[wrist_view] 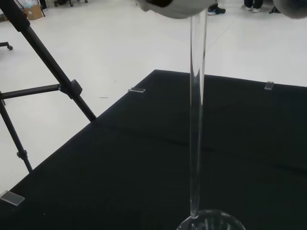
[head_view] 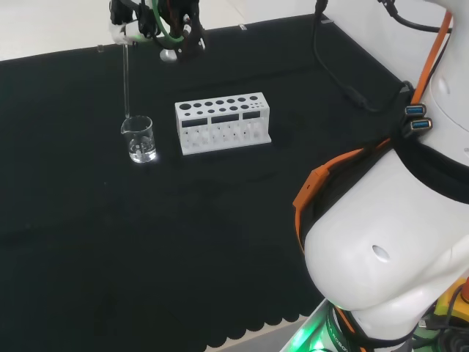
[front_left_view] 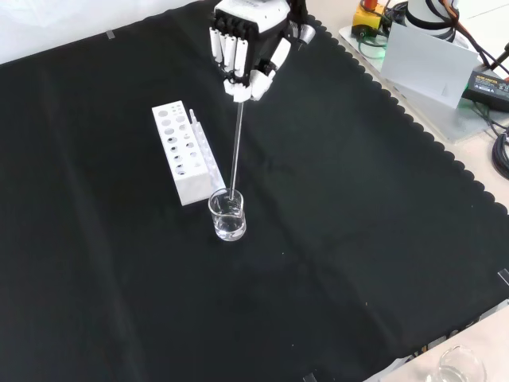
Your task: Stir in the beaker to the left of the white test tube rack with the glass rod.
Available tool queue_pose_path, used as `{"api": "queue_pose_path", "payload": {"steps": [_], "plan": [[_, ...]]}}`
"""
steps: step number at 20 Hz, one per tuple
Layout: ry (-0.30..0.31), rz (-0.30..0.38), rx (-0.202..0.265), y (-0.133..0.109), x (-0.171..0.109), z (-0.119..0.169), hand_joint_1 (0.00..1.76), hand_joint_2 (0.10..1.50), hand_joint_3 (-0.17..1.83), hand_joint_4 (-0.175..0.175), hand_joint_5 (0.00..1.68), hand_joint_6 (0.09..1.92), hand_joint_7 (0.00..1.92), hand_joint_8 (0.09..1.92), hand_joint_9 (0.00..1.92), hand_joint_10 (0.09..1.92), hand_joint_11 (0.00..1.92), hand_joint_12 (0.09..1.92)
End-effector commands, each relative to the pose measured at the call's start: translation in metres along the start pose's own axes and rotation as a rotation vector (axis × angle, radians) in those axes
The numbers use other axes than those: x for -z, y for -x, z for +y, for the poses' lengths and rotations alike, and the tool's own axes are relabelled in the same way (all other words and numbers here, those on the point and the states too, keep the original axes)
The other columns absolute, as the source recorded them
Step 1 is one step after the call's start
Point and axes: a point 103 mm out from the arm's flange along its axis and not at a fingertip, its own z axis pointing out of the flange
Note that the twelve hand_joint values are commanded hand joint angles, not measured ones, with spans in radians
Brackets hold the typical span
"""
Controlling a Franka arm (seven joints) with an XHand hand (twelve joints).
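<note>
Rod tip at the beaker mouth, as I see it from the front camera.

Nearest me in the front view stands the beaker (front_left_view: 228, 216) on the black cloth (front_left_view: 358, 207), just beside the near end of the white test tube rack (front_left_view: 184, 153). From its rim the glass rod (front_left_view: 236, 151) rises almost upright; I can't tell how deep its tip sits. Farthest back, the hand (front_left_view: 243, 49) has its fingers (front_left_view: 231, 54) curled round the rod's top.
</note>
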Motion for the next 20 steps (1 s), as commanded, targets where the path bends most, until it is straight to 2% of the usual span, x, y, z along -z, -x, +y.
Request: {"api": "queue_pose_path", "payload": {"steps": [1, 9, 20], "plan": [[-0.010, 0.006, -0.003, 0.013, -0.015, 0.001, 1.33, 1.02, -0.17, -0.123, 1.47, 0.09, 1.51, 0.26, 1.75, 0.31, 1.61, 0.57], [-0.040, -0.001, 0.012, 0.016, -0.029, -0.007, 1.33, 1.02, -0.17, -0.123, 1.47, 0.09, 1.51, 0.26, 1.76, 0.31, 1.61, 0.57], [-0.099, 0.001, 0.062, 0.001, -0.075, -0.001, 1.32, 1.02, -0.17, -0.121, 1.47, 0.09, 1.52, 0.25, 1.76, 0.31, 1.61, 0.57]]}}
